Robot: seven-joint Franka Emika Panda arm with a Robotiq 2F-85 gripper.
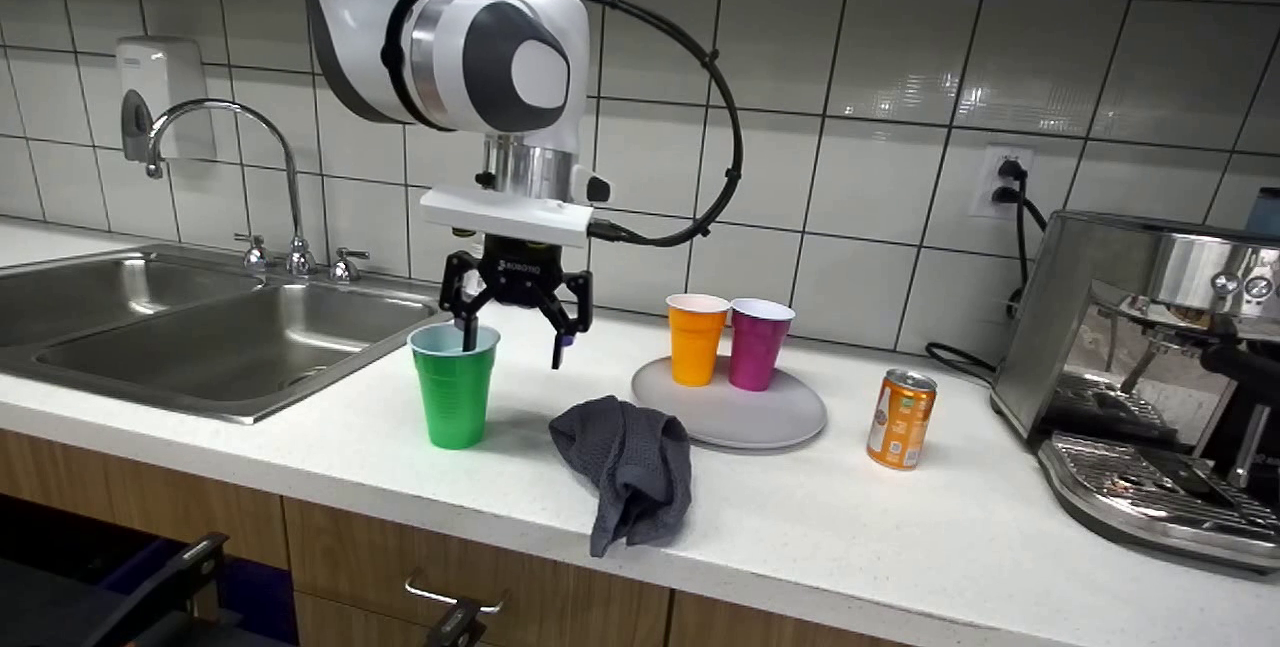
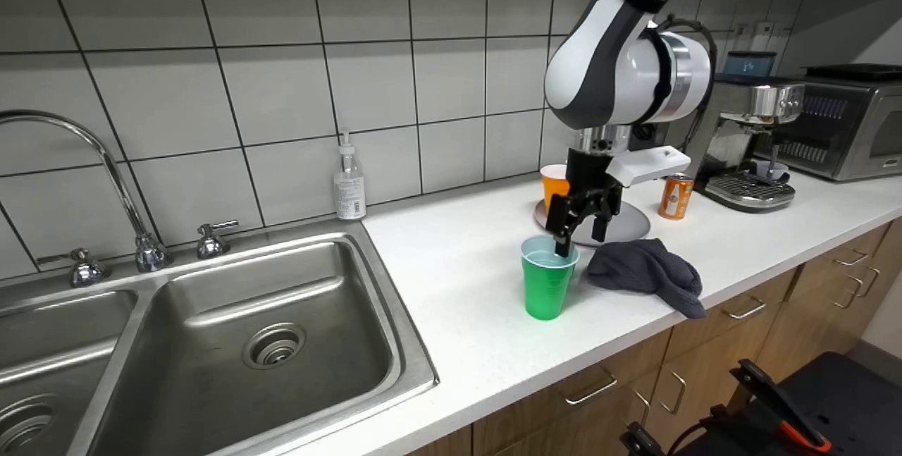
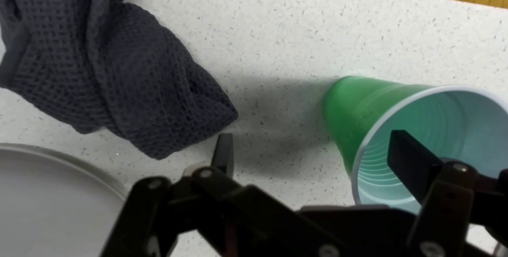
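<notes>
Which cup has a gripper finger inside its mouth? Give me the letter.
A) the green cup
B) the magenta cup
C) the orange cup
A: in the wrist view, one finger of the open gripper reaches into the mouth of the green cup, while the other finger stands outside it, near the gray cloth.

Gap passable between green cup (image 1: 455,395) and dark towel (image 1: 632,467); cup wall (image 3: 349,124) stands between spread jaws.
</notes>
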